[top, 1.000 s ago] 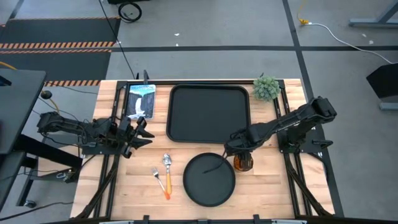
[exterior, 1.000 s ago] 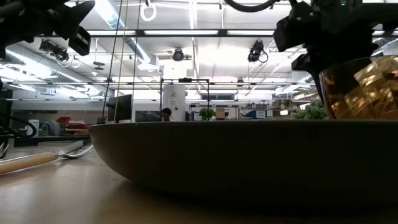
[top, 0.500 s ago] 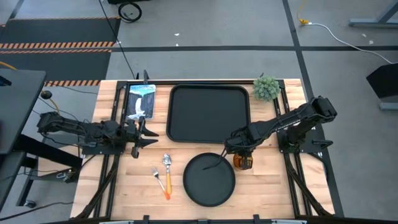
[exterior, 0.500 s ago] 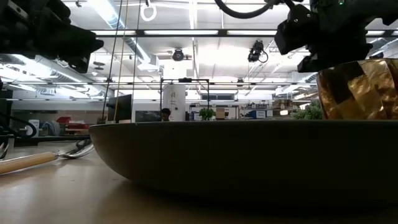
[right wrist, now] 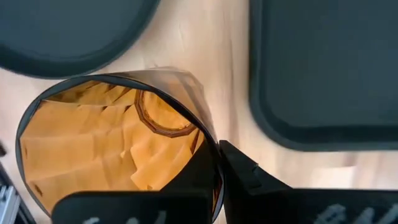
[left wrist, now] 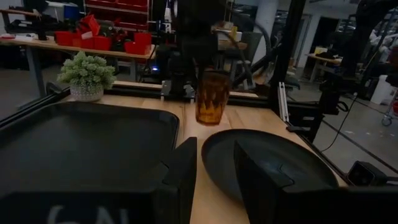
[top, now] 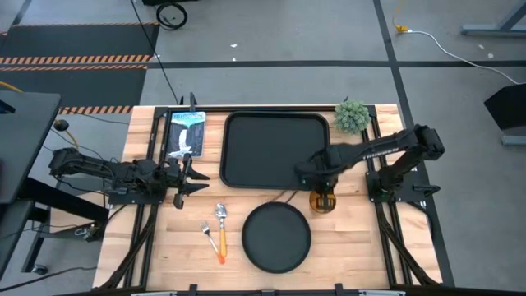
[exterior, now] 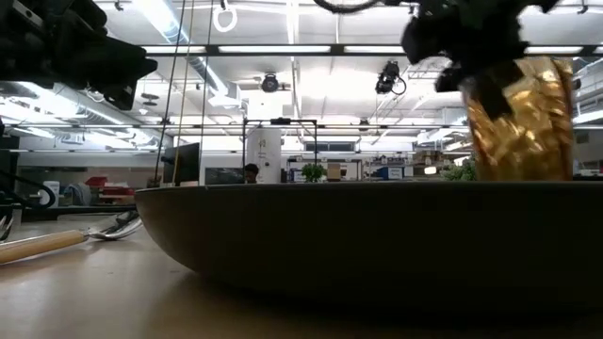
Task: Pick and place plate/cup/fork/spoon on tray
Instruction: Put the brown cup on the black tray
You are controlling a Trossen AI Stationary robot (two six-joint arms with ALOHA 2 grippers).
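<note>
The amber cup [top: 323,201] hangs from my right gripper [top: 317,179], which is shut on it, just nearer than the tray's near right corner. The black tray [top: 275,150] lies at the far middle. The round plate [top: 277,237] lies flat, nearer than the tray. The spoon [top: 220,214] and fork [top: 208,230] lie flat left of the plate. My left gripper [top: 194,176] hovers open at the tray's left, nothing between its fingers [left wrist: 214,180]. My right gripper holds the cup by its rim wall [right wrist: 210,144], one finger inside [right wrist: 198,177] and one outside [right wrist: 249,177]. The fingers come from above, pointing down. The cup [left wrist: 212,96] hangs below them, slightly tilted, and looks lifted off the table beyond the plate.
A small green potted plant [top: 352,116] stands at the tray's far right corner. A blue-white picture card [top: 186,133] lies left of the tray. Bare wood shows right of the plate and along the near edge.
My right gripper has shut on the cup's rim, then risen and moved toward the table's far edge. The cup has come up from beside the plate's right rim and moved toward the tray. My left gripper shifted slightly toward the table's right, then held still.
</note>
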